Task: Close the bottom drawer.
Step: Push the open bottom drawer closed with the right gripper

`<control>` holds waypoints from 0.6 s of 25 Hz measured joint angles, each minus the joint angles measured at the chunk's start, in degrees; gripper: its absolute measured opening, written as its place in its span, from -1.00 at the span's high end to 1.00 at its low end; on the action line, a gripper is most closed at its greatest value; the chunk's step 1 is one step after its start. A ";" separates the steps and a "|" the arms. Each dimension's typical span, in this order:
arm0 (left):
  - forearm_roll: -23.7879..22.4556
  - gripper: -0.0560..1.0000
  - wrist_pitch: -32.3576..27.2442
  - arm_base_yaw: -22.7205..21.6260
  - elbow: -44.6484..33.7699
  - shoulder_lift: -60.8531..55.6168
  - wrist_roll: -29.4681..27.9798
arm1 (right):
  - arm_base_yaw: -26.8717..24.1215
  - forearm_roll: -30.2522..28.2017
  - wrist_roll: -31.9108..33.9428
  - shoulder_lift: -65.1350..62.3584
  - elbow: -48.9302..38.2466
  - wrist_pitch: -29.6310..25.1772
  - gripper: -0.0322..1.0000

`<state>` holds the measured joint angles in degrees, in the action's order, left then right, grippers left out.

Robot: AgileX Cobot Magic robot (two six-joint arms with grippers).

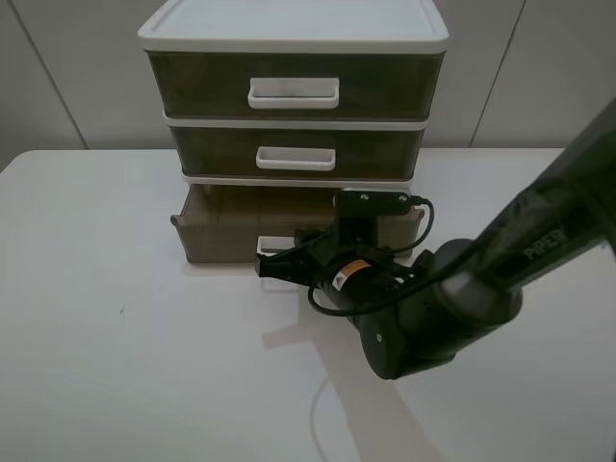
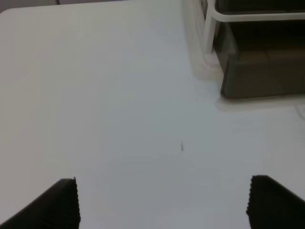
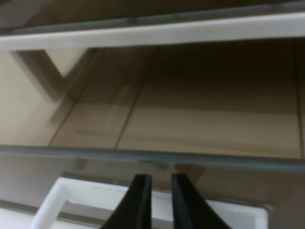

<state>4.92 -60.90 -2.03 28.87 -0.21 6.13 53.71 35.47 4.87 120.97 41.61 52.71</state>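
We find the bottom drawer pulled out; the right hand, nearly closed, apparently touches its white handle; the left hand gapes, apart from the drawer.

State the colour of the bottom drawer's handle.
White; the rectangular plastic loop handle shows best in right wrist view.

The drawer unit sits at twelve o'clock on the table; the bottom drawer juts toward six, with the right gripper before it.
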 joint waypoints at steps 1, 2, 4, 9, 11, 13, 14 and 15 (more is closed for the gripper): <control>0.00 -0.47 0.00 0.00 0.00 0.00 0.00 | 0.00 0.74 -0.67 0.38 0.79 -0.04 0.90; 0.00 -0.47 0.00 0.00 0.00 0.00 0.00 | 0.00 1.34 -1.21 0.69 1.42 -0.16 0.90; 0.00 -0.47 0.00 0.00 0.00 0.00 0.00 | 0.00 2.83 -2.36 1.26 2.76 -0.38 0.90; 0.00 -0.47 0.00 0.00 0.00 0.00 0.00 | 0.00 4.12 -3.57 2.83 4.93 0.17 0.90; 0.00 -0.47 0.00 0.00 0.00 0.00 0.00 | 0.00 4.75 -4.14 3.45 5.57 0.81 0.90; 0.00 -0.47 0.00 0.00 0.00 0.00 0.00 | 0.00 5.03 -5.71 4.06 6.07 1.35 0.90; 0.00 -0.47 0.00 0.00 0.00 0.00 0.00 | 0.00 5.08 -6.71 4.37 6.36 1.82 0.90; 0.00 -0.47 0.00 0.00 0.00 0.00 0.00 | 0.00 5.20 -7.66 4.71 6.65 2.18 0.90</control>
<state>4.92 -60.90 -2.03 28.87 -0.21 6.13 53.71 40.67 -2.79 125.68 48.26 54.90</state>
